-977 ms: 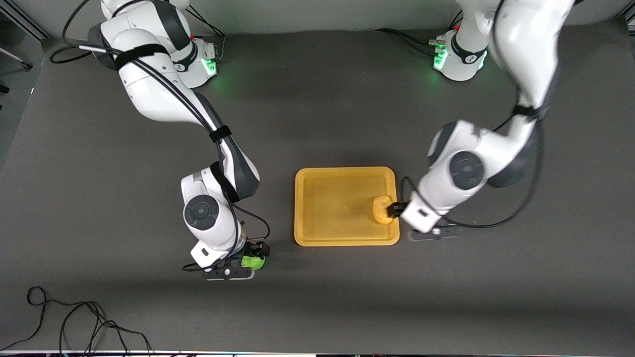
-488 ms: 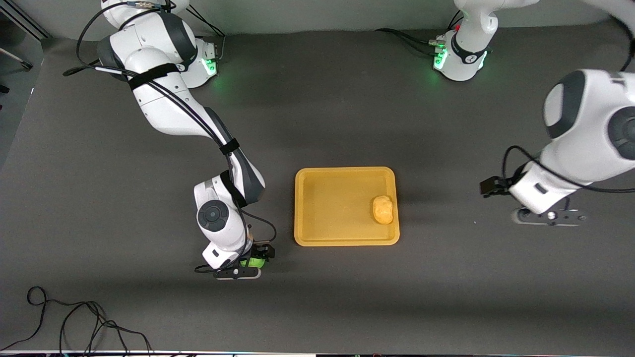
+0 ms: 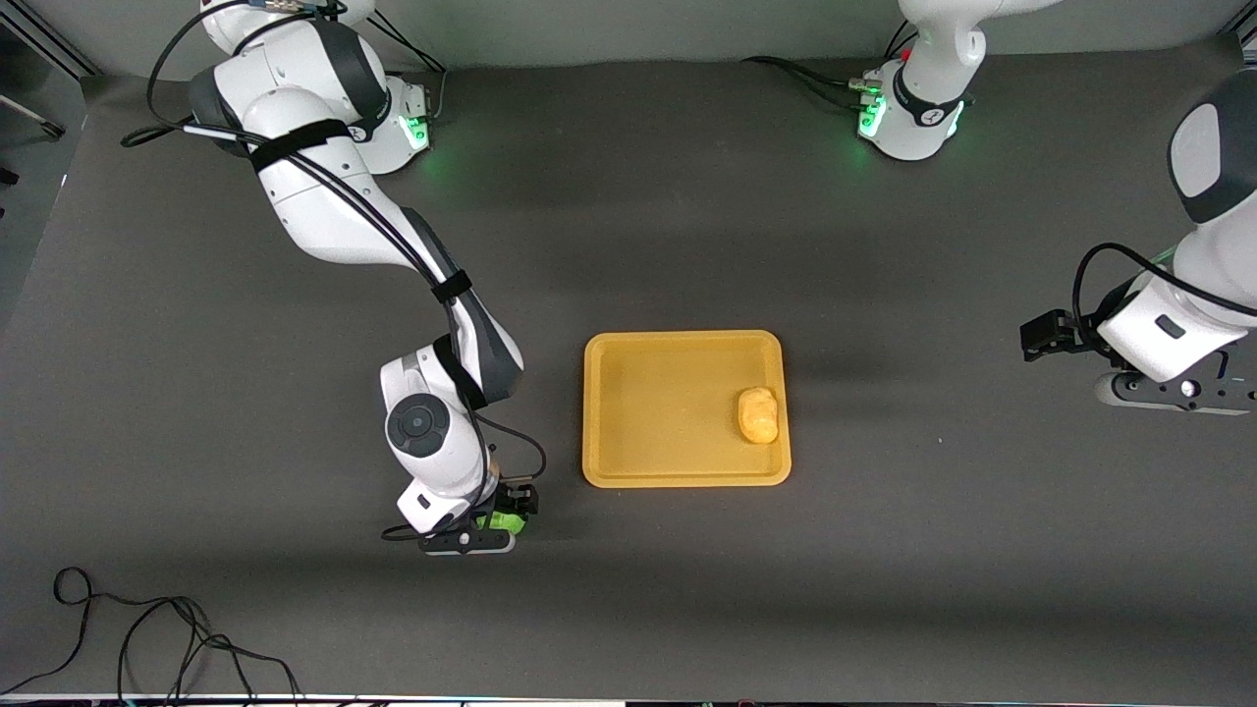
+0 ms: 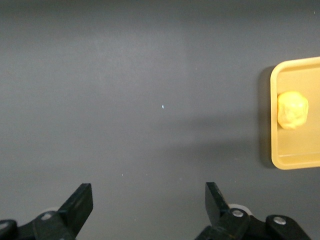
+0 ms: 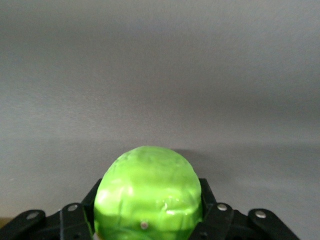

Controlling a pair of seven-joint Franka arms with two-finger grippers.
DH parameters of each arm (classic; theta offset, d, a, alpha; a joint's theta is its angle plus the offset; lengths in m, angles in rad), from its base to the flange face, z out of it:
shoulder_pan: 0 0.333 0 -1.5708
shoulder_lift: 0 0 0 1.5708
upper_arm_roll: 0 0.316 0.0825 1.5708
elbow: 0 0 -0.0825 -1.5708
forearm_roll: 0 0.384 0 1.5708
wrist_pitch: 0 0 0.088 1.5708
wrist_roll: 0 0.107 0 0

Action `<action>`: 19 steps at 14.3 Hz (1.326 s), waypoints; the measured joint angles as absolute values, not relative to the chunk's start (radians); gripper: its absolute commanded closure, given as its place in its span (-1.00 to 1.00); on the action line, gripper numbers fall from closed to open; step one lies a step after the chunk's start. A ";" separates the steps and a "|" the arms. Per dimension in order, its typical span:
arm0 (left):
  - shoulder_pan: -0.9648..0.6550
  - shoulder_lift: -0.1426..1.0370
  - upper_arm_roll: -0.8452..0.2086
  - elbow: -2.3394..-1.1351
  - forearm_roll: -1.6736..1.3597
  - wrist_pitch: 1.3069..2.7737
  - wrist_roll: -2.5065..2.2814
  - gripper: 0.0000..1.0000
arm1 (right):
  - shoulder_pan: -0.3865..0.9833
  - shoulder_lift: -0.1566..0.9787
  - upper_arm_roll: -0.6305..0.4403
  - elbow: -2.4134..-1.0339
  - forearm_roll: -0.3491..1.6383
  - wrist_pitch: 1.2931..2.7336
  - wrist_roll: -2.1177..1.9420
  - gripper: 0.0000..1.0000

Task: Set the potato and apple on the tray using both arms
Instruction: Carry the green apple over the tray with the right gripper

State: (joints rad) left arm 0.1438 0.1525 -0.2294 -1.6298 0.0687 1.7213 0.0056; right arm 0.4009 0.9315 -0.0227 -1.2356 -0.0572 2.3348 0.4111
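Note:
The yellow-orange potato lies on the yellow-orange tray, near the rim at the left arm's end; both show in the left wrist view, potato and tray. My left gripper is open and empty, up over bare table toward the left arm's end, well apart from the tray; its fingers stand wide apart. My right gripper is shut on the green apple, low over the table beside the tray's corner nearest the front camera. The apple fills the jaws in the right wrist view.
A black cable lies coiled near the table's front edge at the right arm's end. The two arm bases stand along the table's back edge.
My left gripper rose from the potato on the tray and drew away toward the left arm's end. My right gripper came down and closed on the apple.

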 measured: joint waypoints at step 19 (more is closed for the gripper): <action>0.019 0.077 -0.008 -1.641 0.040 1.683 0.105 -0.99 | 0.828 0.941 -0.013 -1.079 -0.167 2.110 1.119 0.08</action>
